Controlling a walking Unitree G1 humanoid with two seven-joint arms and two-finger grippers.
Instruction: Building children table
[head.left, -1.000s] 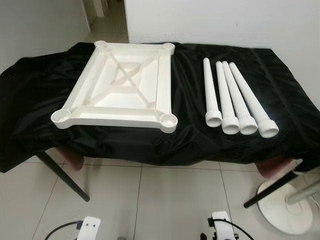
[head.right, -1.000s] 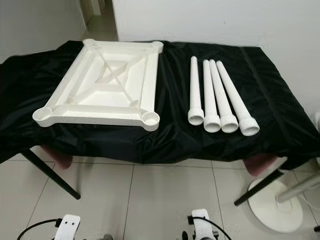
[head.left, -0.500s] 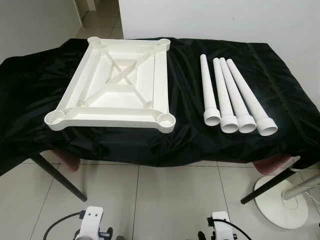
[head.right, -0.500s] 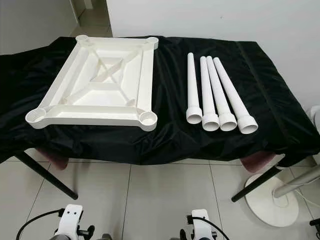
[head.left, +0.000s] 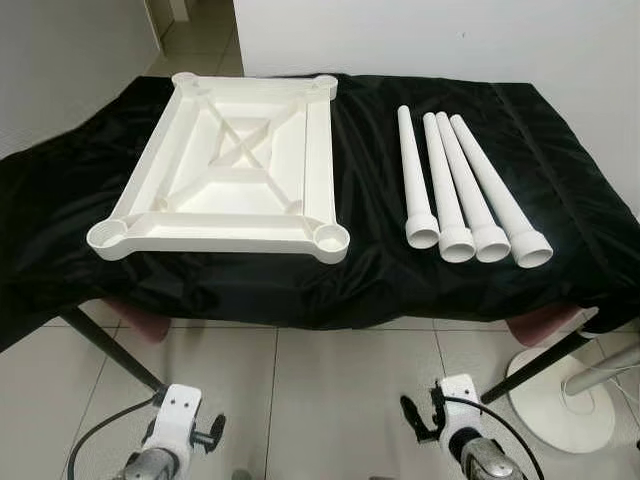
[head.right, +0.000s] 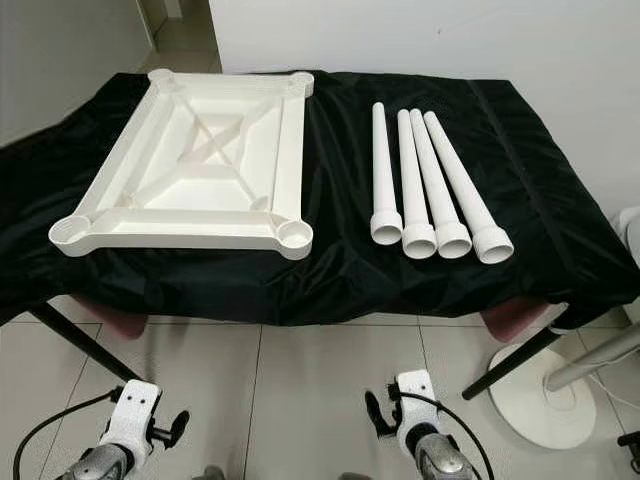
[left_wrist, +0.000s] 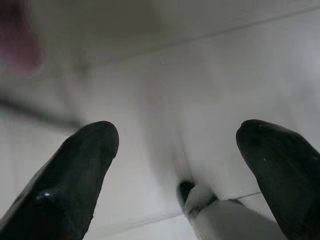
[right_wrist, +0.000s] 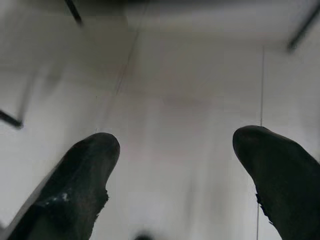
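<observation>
An upturned white plastic table top (head.left: 225, 170), with a round socket at each corner, lies on the left half of a table under a black cloth (head.left: 370, 270). Several white tapered legs (head.left: 465, 190) lie side by side to its right, wide ends toward me. Both arms hang low in front of the table, above the tiled floor: left arm (head.left: 170, 430), right arm (head.left: 458, 425). In the wrist views my left gripper (left_wrist: 177, 140) and right gripper (right_wrist: 175, 145) are open, with floor between the fingers.
Black metal table legs (head.left: 110, 345) slant down to the light tiled floor (head.left: 320, 390). A white round stand base (head.left: 560, 405) sits on the floor at the right. Pink shapes (head.left: 140, 320) show under the cloth's edge. A white wall stands behind the table.
The camera has tilted a little, shifting the whole scene. Both arms have risen further into the bottom of the eye views. The table top and legs lie as before.
</observation>
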